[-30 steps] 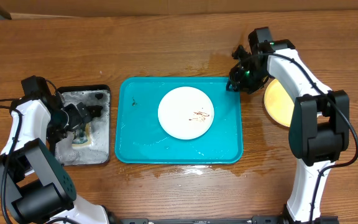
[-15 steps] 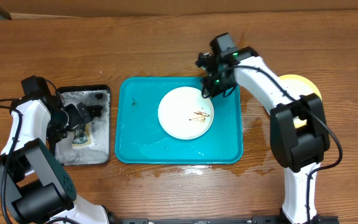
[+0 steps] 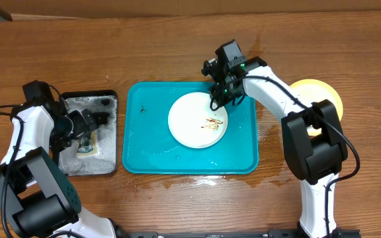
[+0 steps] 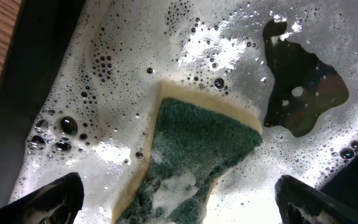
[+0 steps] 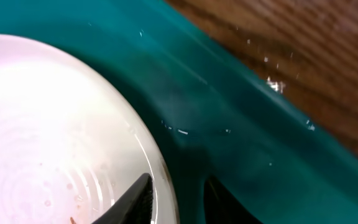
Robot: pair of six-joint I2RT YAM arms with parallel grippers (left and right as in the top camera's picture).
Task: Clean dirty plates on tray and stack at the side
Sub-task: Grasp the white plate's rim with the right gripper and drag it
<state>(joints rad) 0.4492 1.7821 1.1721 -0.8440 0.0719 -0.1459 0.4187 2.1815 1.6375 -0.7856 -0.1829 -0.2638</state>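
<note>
The right tool (image 3: 218,102) is down at the far right edge of the white plate (image 3: 194,122). In the wrist view one finger is over the plate and the other over the tray floor just outside the rim. They stand a little apart with the rim between them. Whether they already pinch it I cannot tell.

The left tool (image 4: 185,200) hangs over the black tray (image 3: 108,99) with its fingers spread wide. The sponge (image 4: 197,149) lies between them in the foam (image 4: 229,50), and nothing is held.

As I judge it, the work is partly done. One pale yellow plate (image 3: 317,89) sits on the counter (image 3: 177,46) to the right of the tray (image 3: 144,155), well clear of it and half hidden by the right arm. I take that spot for the stacking place, and I cannot see whether anything lies under that plate. The white plate is the only one on the turquoise tray, and it is not yet clean. It needs wiping, then carrying over to the yellow one.

The white plate is round and flat and lies level right of the tray's middle. Thin brown smears (image 3: 211,123) sit toward its right side, near the right tool. Its surface looks wet and glossy in the wrist view, and the tray floor around it shines with water.
</note>
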